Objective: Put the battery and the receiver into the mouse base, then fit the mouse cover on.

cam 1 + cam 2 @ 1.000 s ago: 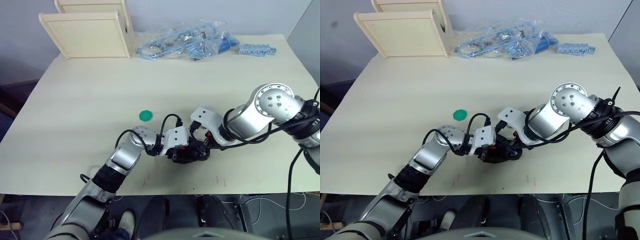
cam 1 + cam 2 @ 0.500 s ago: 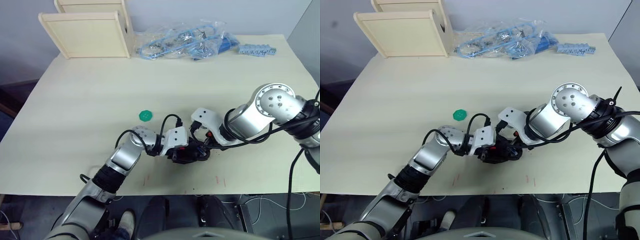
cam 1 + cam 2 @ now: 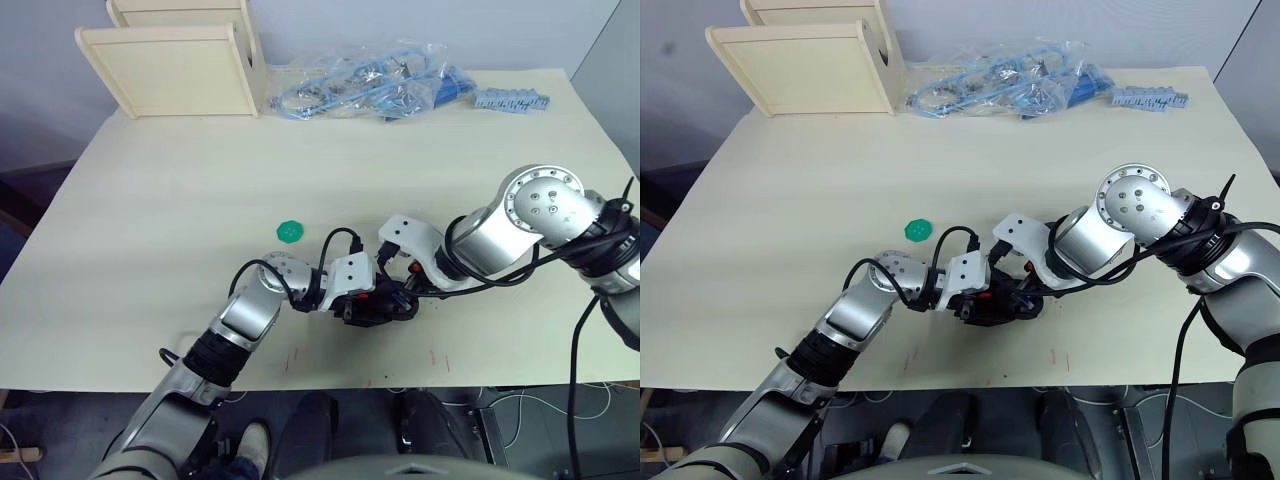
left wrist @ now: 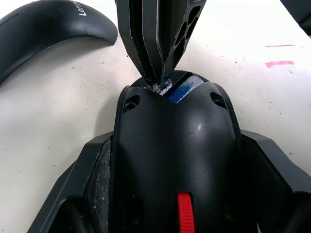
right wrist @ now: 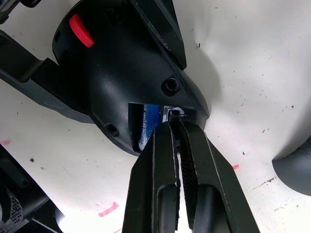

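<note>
The black mouse base (image 4: 175, 145) lies on the table near its front edge, with its red wheel (image 4: 183, 213) showing. My left gripper (image 3: 362, 304) grips the base, one finger (image 4: 92, 194) along each side. The blue-and-silver battery (image 5: 148, 124) sits in the base's open slot. My right gripper (image 5: 174, 119) is shut on a small silvery piece, the receiver (image 5: 174, 113), its tips pressed into the slot beside the battery. The glossy black mouse cover (image 4: 43, 24) lies on the table just beside the base.
A round green disc (image 3: 290, 231) lies a little behind and to the left of the grippers. A wooden rack stands at the back left. A plastic bag of blue parts (image 3: 370, 85) and loose blue pieces (image 3: 512, 98) lie along the back edge.
</note>
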Controlling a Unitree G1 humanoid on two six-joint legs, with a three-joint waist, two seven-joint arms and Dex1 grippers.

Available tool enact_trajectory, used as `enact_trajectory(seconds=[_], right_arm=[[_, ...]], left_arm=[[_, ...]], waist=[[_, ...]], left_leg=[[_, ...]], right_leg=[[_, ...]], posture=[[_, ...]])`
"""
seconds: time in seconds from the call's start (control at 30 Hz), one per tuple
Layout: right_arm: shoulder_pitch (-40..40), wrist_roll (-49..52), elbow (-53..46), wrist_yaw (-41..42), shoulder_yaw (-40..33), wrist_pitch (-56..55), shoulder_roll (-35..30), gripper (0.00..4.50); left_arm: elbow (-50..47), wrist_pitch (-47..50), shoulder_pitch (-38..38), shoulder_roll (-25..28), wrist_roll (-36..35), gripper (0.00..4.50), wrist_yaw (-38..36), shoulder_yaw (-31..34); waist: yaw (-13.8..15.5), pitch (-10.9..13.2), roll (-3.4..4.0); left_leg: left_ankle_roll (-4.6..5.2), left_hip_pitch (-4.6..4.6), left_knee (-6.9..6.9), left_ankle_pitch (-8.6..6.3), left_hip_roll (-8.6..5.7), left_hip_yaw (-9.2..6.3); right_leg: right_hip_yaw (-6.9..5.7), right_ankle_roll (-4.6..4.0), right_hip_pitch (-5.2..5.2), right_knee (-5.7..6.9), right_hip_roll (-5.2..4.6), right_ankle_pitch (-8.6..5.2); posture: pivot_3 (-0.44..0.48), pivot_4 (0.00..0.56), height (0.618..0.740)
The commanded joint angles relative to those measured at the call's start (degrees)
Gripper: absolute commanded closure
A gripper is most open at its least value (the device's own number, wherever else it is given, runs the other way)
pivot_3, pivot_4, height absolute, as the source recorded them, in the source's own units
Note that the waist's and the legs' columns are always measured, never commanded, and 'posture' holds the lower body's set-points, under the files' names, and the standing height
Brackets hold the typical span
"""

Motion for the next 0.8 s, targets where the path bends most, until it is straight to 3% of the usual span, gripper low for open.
enact_trajectory(seconds=[0.03,0.37,0.8], right_arm=[[0.4,2.7,-1.0,0.1,0.0,-0.1,-1.5,4.50],[0.0,4.5,-1.7,1.4,1.9,-0.4,-2.6,4.50],[0.3,-3.3,-0.6,0.3,-1.1,1.8,-2.0,4.50]], left_arm=[[1.0,0.6,0.9,0.2,1.1,1.46,-0.1,-2.0],[1.1,0.5,1.0,0.4,1.2,1.46,-0.4,-2.0],[1.2,0.2,1.1,0.3,1.2,1.46,-0.3,-2.2]], waist=[[0.1,0.0,0.00],[0.2,0.0,0.00],[0.2,0.0,0.00]], left_leg=[[0.00,0.00,0.00,0.00,0.00,0.00],[0.00,-0.04,-0.02,0.00,0.01,0.00],[0.00,-0.04,-0.02,0.00,0.01,0.01]], right_leg=[[0.00,0.00,0.00,-0.01,0.00,0.00],[-0.01,0.00,0.00,-0.08,-0.01,0.00],[-0.01,0.00,0.00,-0.07,-0.02,0.00]], posture=[[0.000,0.150,0.740],[0.000,0.150,0.740],[0.000,0.150,0.740]])
